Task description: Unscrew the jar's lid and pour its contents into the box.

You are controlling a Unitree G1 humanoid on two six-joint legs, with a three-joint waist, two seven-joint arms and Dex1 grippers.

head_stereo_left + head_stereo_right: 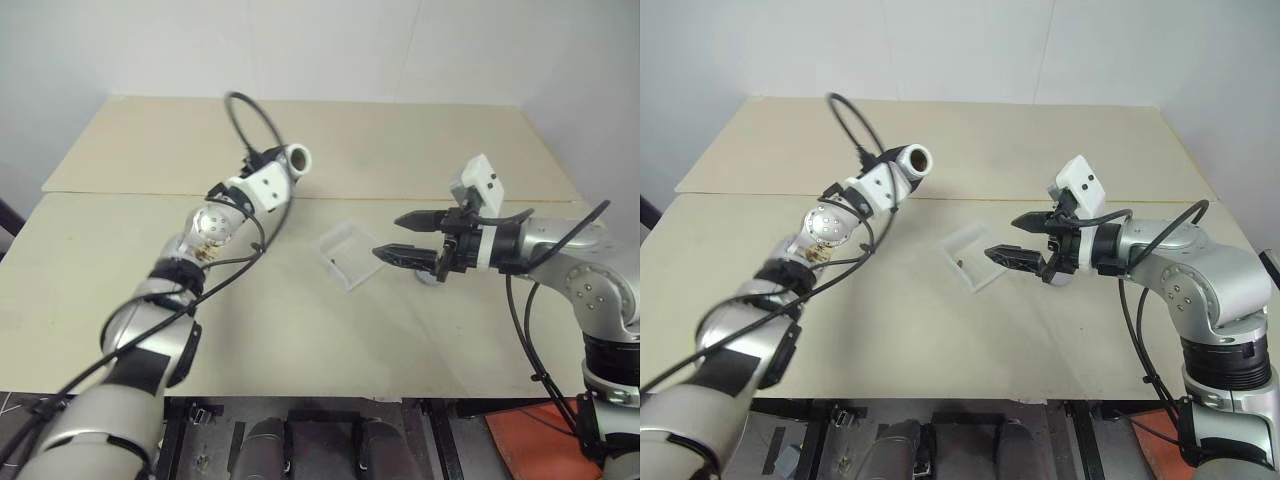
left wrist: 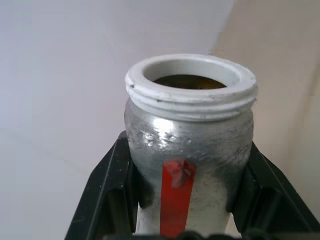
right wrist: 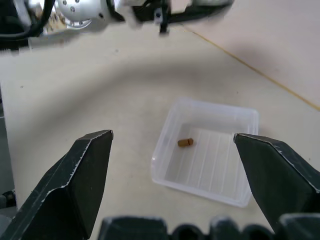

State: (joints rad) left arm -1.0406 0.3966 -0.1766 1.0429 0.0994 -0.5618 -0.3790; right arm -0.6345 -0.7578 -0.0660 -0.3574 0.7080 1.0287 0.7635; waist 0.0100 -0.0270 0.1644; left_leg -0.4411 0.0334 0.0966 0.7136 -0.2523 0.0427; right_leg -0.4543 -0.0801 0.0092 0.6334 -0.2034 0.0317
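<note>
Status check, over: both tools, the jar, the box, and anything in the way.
Left tool shut on jar, lid off, mouth open. Right tool open, empty, beside the box. One small brown piece in box. Nothing in the way.

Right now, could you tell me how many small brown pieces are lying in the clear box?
1: a single brown piece lies on the floor of the box, near one wall. More may remain inside the open jar.
</note>
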